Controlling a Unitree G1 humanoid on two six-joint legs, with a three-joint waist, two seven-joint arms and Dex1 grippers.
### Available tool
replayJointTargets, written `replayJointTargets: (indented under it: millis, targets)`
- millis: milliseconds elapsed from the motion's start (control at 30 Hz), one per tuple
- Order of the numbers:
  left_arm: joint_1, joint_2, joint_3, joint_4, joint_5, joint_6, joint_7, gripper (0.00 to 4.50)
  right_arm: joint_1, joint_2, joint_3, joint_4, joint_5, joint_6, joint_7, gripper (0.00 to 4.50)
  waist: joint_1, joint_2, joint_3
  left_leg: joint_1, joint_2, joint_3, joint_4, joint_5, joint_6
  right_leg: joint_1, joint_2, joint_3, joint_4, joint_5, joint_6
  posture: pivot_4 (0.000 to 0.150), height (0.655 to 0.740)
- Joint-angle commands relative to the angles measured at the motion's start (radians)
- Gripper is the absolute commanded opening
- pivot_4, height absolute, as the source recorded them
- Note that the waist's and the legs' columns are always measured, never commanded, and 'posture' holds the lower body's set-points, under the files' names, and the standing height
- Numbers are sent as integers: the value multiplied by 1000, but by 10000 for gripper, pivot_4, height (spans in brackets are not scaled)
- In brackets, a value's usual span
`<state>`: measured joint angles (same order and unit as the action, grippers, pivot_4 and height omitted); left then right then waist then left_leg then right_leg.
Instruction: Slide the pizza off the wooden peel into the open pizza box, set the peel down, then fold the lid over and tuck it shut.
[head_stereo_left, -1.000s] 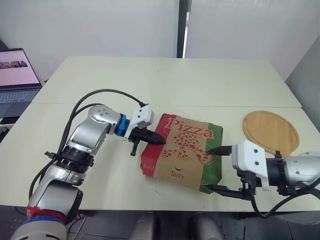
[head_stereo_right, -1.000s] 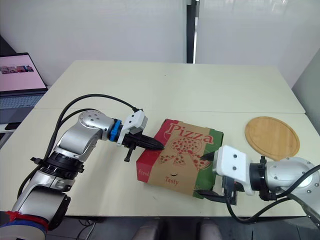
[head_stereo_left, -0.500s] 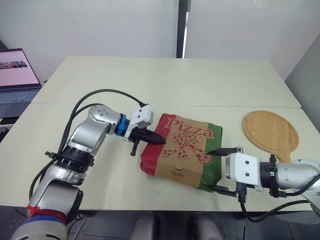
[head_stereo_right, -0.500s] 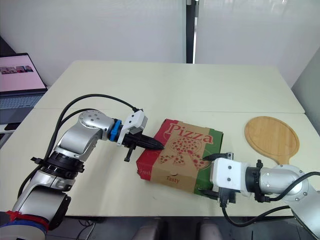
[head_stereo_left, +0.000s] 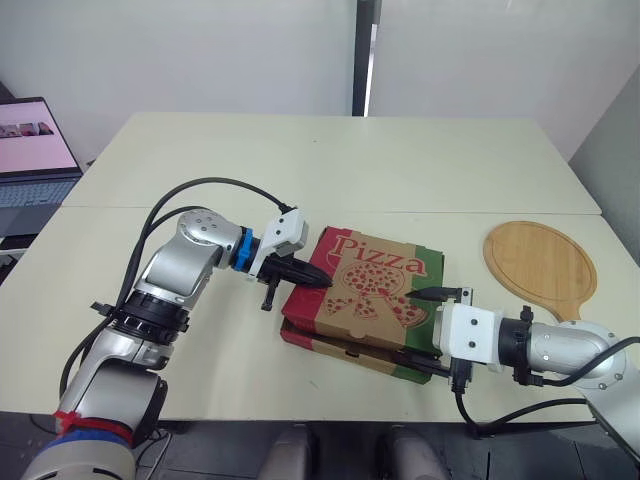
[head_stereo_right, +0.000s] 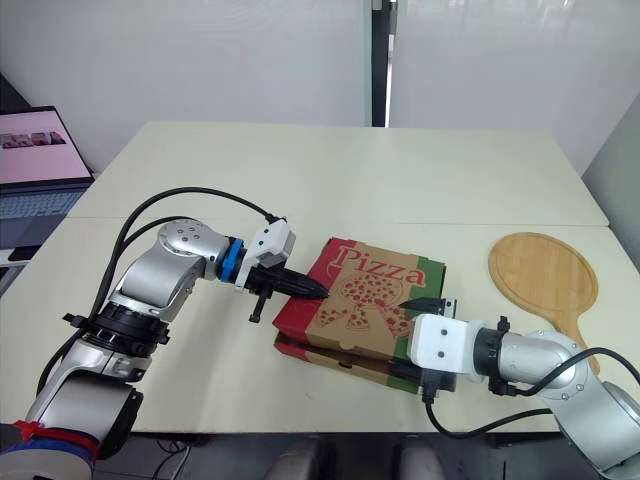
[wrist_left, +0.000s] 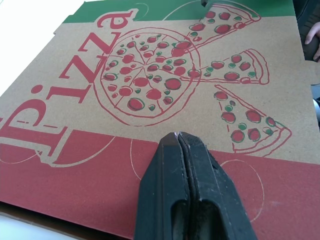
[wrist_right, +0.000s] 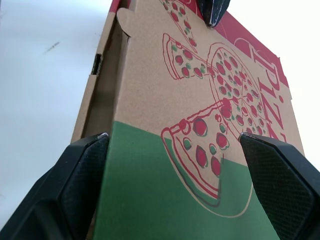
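The pizza box (head_stereo_left: 375, 290) lies on the worktop (head_stereo_left: 330, 160) between both grippers, with its lid folded down. The word "Pizza" runs along the far edge, and the near edge stands a little above the base. The left fingers (wrist_left: 182, 150) are pressed together, with their tip on the red side of the lid. The right fingers (wrist_right: 80, 180) are spread wide, one over the green end and one at its near edge. The wooden peel (head_stereo_left: 540, 265) lies flat well beyond the right fingers, handle pointing toward the robot.
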<state>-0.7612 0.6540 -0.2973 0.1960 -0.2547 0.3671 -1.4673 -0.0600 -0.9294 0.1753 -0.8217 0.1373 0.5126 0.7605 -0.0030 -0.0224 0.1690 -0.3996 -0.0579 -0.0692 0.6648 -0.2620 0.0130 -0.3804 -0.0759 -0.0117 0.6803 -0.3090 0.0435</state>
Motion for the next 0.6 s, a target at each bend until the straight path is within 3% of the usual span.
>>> replayJointTargets:
  millis: [33,267,600]
  targets:
    - [6,-3,-6,-26,17,-9,5,0,-3,17,2,-3,-47,-4,-32,44433,0,0,0,0,0,0,0,0,0,0,0,0,0,0,0,1500,7281]
    - [26,-2,-21,-43,46,-29,24,0,9,51,27,-12,-80,6,-32,44433,0,0,0,0,0,0,0,0,0,0,0,0,0,0,0,1500,7281]
    - [21,-11,-21,-37,62,-41,49,0,42,51,-123,-84,92,60,50,44433,1,0,0,0,0,0,0,0,0,1,0,0,0,0,0,1500,7281]
